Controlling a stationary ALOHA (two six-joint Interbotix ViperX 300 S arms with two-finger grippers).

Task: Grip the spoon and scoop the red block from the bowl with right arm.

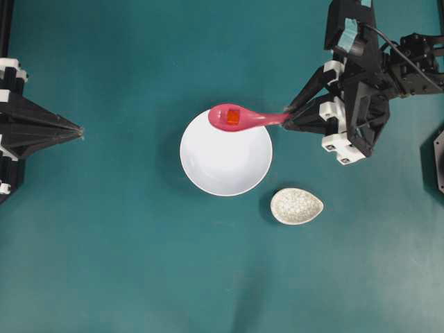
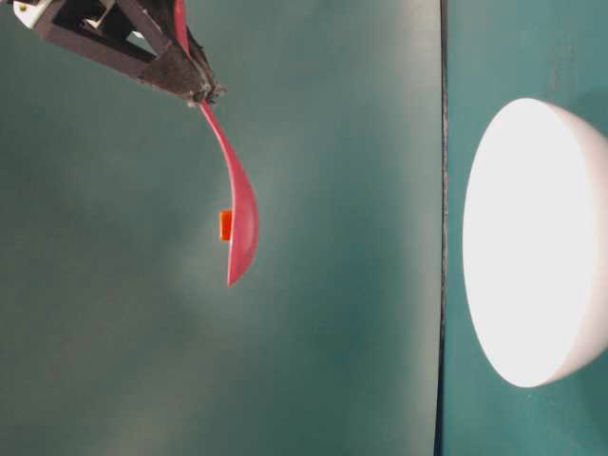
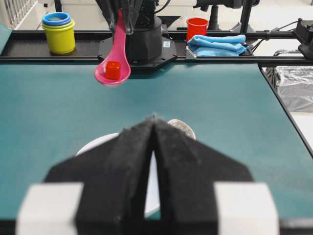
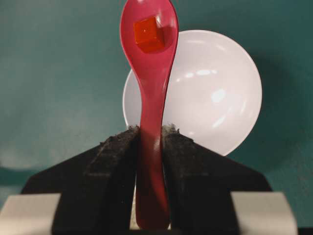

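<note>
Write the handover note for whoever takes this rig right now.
Right gripper: shut on the spoon by its handle, spoon lifted clear above the bowl.
Left gripper: shut, empty, parked at the left side.
Red block: sitting in the spoon's scoop, out of the bowl.
Bowl: on the table, looks empty. Speckled dish beside it, untouched.
Done: spoon gripped, block scooped.
Left: nothing obvious; keep the spoon level so the block stays put.

You see a glossy pink-magenta spoon (image 1: 239, 118) carrying a red-orange block (image 1: 232, 116), above a plain white bowl (image 1: 226, 165) on a teal table (image 1: 111, 263). The small dish (image 1: 297, 206) is cream with grey speckles. Both grippers (image 1: 286, 119) (image 1: 80, 130) are black with white fittings. Far back you have a yellow cup (image 3: 58, 36), a red cup (image 3: 197, 26) and a blue cloth (image 3: 217, 45).
</note>
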